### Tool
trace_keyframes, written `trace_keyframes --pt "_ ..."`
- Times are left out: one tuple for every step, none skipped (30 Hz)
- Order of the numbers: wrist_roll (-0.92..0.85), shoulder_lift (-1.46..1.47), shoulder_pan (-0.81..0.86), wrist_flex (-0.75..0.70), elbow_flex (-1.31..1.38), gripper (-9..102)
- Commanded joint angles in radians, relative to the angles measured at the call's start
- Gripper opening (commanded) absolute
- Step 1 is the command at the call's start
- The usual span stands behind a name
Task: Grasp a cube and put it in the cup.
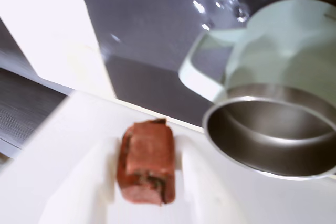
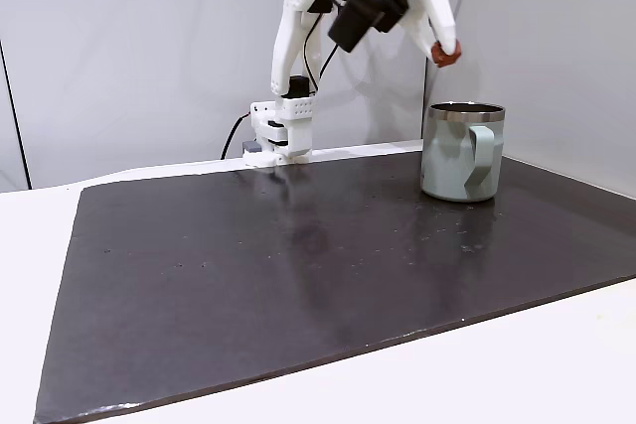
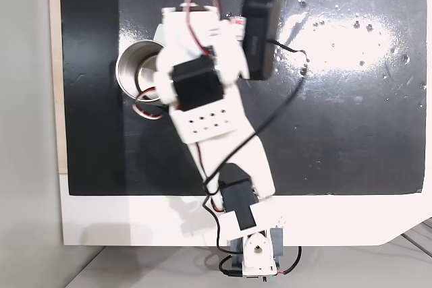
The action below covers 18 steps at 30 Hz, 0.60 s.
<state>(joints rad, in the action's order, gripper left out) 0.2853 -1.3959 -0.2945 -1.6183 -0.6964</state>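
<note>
In the wrist view we see our white fingers (image 1: pixel 100 182) pinching the reddish-brown cube (image 1: pixel 147 162) between them. Just beyond their tips and a little to the right sits the sage-green mug (image 1: pixel 278 103), steel rim open. In a fixed view the cube (image 2: pixel 446 56) hangs above the mug (image 2: pixel 462 152), which stands on the dark worktop (image 2: pixel 298 265).

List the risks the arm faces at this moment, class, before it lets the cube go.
1. In the wrist view the cube, clamped in the gripper, sits beside the cup, not over its opening; released now, it would likely miss.
2. The gripper hangs near the steel rim; descending could knock the cup.
</note>
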Motion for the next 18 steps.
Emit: trace_keyframes --pt "-0.058 0.020 -0.081 0.017 0.057 2" --pt "-0.071 0.028 -0.103 0.011 0.048 1" --pt "-0.080 0.031 -0.123 0.009 0.032 1" --pt "-0.084 0.032 -0.140 0.009 0.014 1" --pt "-0.087 0.032 -0.153 0.009 -0.003 1" --pt "-0.092 0.031 -0.167 0.009 -0.018 1" --pt "-0.100 0.031 -0.181 0.006 -0.034 1" --pt "-0.109 0.029 -0.193 0.003 -0.049 1" --pt "-0.123 0.029 -0.210 -0.005 -0.063 1" --pt "-0.141 0.035 -0.227 -0.021 -0.069 1" --pt "-0.153 0.041 -0.244 -0.037 -0.075 1" --pt "-0.163 0.041 -0.258 -0.048 -0.091 1" --pt "-0.163 0.035 -0.267 -0.051 -0.107 1" --pt "-0.161 0.025 -0.273 -0.049 -0.124 1" --pt "-0.161 0.015 -0.276 -0.048 -0.137 1" --pt "-0.160 0.009 -0.278 -0.046 -0.146 1" --pt "-0.160 0.006 -0.278 -0.044 -0.150 1" --pt "-0.160 0.005 -0.279 -0.044 -0.153 1"
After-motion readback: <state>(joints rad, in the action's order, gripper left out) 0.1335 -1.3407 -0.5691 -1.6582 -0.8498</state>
